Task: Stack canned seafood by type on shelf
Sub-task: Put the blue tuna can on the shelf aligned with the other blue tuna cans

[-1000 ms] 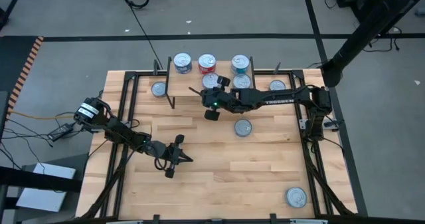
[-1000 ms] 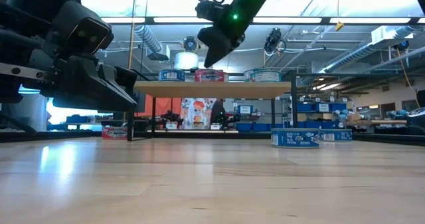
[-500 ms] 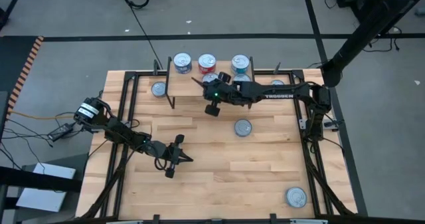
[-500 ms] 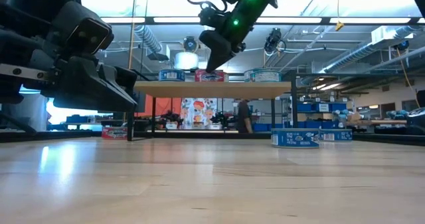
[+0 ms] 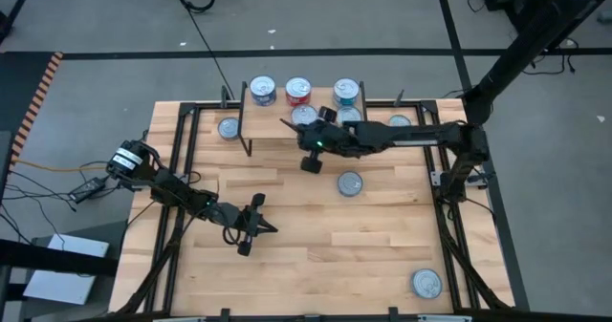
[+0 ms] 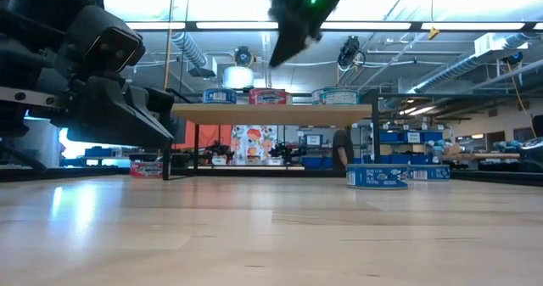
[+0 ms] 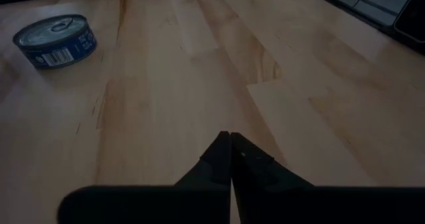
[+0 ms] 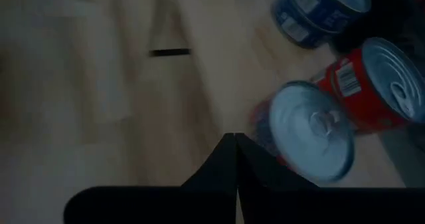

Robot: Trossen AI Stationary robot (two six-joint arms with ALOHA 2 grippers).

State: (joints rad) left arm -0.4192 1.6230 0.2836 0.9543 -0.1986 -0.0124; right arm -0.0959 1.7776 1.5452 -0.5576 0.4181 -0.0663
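The shelf (image 5: 273,112) (image 6: 271,114) stands at the table's far middle. On its top are a blue tin (image 5: 261,91), a red tin (image 5: 298,91), a teal tin (image 5: 346,93), and in front of the red one a second tin (image 5: 304,117) (image 8: 309,137), with another in front of the teal one. My right gripper (image 5: 285,124) (image 8: 234,141) (image 6: 282,53) hangs shut above the shelf's front, just left of that second tin, holding nothing. My left gripper (image 5: 268,228) (image 7: 230,136) is shut low over the table's near left, with a blue tin (image 7: 56,41) farther off.
Loose tins rest on the tabletop: one left of the shelf (image 5: 228,128), one right of it (image 5: 400,123), one in the middle (image 5: 350,183) (image 6: 376,177) and one at the near right corner (image 5: 426,284). Black frame rails (image 5: 449,226) run along the table's sides.
My right gripper has risen a little, still over the shelf's front, drawing slightly toward the table's right. The tins on the shelf have stayed where they were.
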